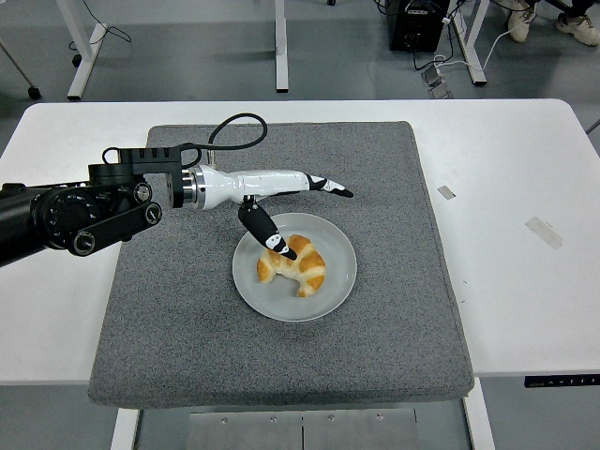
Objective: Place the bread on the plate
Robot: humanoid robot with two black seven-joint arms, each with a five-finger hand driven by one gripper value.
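Observation:
A golden croissant lies on a round grey plate in the middle of the grey mat. My left hand hovers just above and behind the plate, with its fingers stretched out flat and the thumb pointing down toward the bread. The hand is open and holds nothing. The thumb tip sits right at the croissant's upper edge. The right arm is out of view.
The plate rests on a large grey mat that covers the centre of the white table. Two small pieces of tape lie on the table at the right. A black cable loops behind my left forearm.

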